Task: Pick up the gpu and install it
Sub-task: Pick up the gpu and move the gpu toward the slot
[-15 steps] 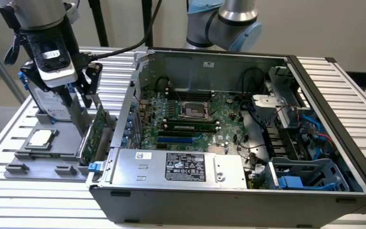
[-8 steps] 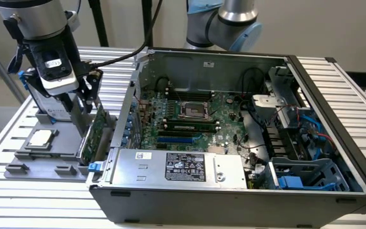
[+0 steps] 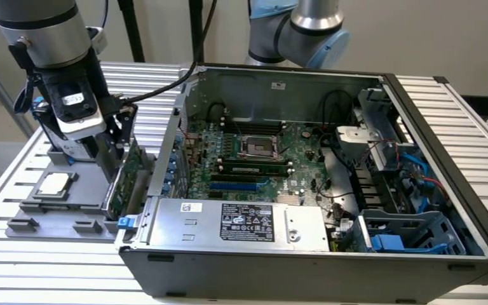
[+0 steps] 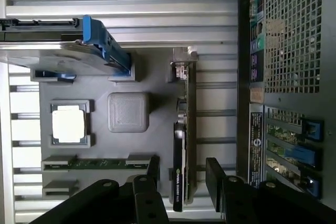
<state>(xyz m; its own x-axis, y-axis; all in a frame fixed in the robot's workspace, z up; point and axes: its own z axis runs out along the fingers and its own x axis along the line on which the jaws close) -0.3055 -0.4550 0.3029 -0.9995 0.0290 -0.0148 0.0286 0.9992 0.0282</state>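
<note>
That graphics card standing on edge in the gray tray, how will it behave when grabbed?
Probably stiff: the gpu is a flat circuit board with a metal bracket. Standing on its thin edge in the gray tray, it may tip if pushed sideways. Its bare board looks fragile.

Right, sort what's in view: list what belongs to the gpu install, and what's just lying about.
Job: gpu, standing on edge between the jaws of the open gripper; open computer case.
Lying about: processor chip, hard drive in blue frame, memory stick, all on the grey tray.
</note>
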